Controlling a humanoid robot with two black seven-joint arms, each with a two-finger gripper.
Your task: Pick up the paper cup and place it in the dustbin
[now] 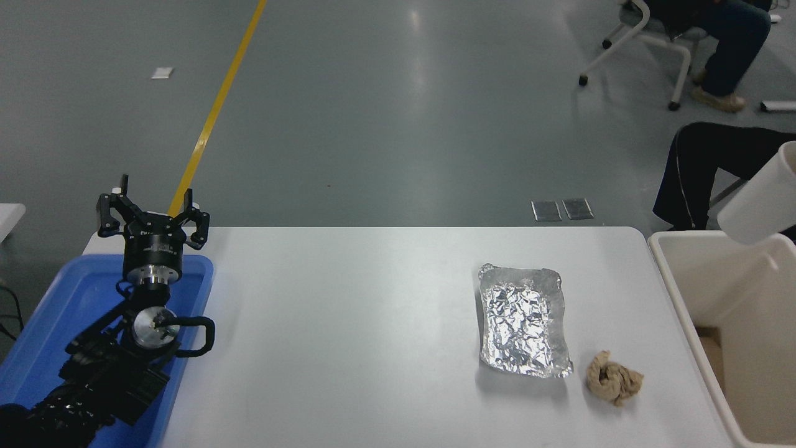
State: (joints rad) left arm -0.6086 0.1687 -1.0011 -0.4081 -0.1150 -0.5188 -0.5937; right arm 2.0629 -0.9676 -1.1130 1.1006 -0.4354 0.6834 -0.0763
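Observation:
The white paper cup (757,200) hangs tilted in the air at the right edge of the head view, above the far rim of the off-white dustbin (734,292). Its mouth end is cut off by the picture edge. The right gripper that carries it is out of view past that edge. The dustbin stands against the right end of the white table (348,323). My left gripper (152,208) is parked at the lower left over a blue tray, its fingers spread open and empty.
A foil tray (524,320) and a crumpled brown paper wad (614,384) lie on the table's right part. The blue tray (56,311) sits at the left end. A seated person's dark-trousered leg (709,168) is beyond the dustbin.

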